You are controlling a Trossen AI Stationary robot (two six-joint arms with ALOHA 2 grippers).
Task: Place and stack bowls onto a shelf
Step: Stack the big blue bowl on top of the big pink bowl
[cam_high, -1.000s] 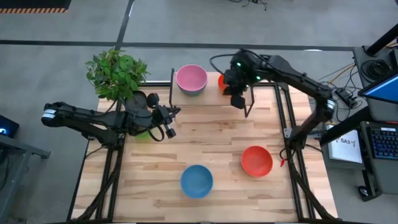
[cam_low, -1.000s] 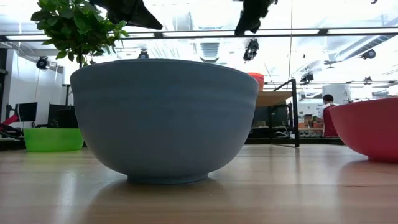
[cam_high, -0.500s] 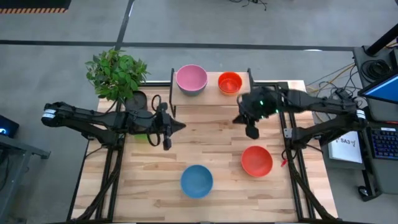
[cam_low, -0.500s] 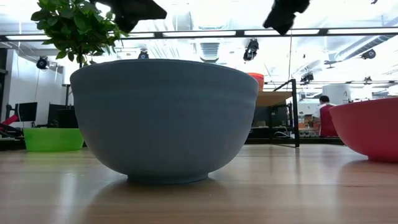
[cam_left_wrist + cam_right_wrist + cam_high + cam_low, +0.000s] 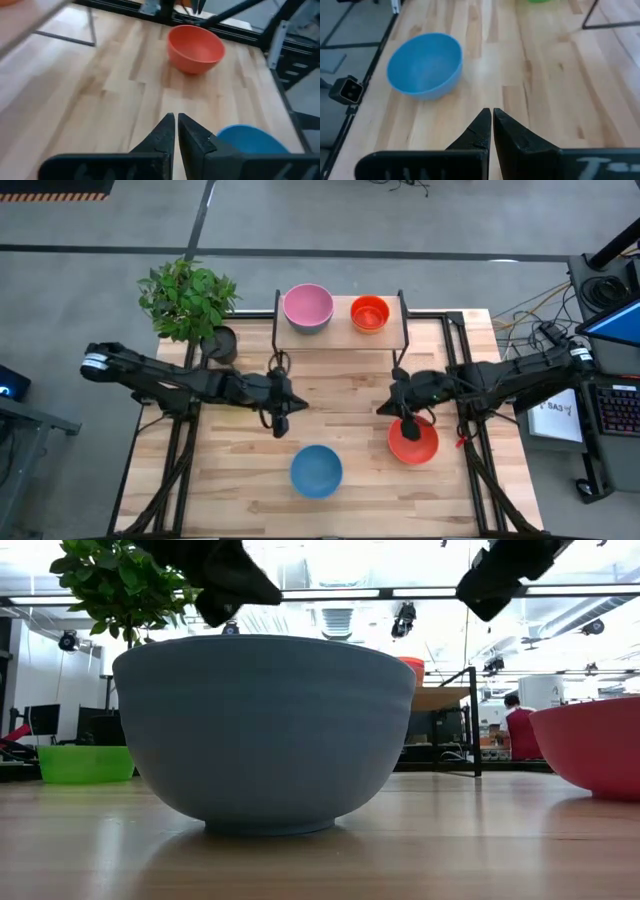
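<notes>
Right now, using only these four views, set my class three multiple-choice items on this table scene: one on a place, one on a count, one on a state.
1. Where is the small orange plastic bowl?
A on the low wooden shelf
B on the floor
C inside the blue bowl

2. How many bowls stand on that shelf?
A none
B two
C four

3. How are the left gripper's jaws?
A shut, empty
B wide open
C clamped on a bowl

Key: 1 A, it sits beside the round pink plastic bowl on the shelf top. 2 C, pink in grey-blue and red in orange. 3 A, its wrist view shows the fingers together, holding nothing.

High view looked straight down on table [image 5: 340,390]; low view sat level, close in front of blue bowl [image 5: 264,730], shared with both wrist views.
</notes>
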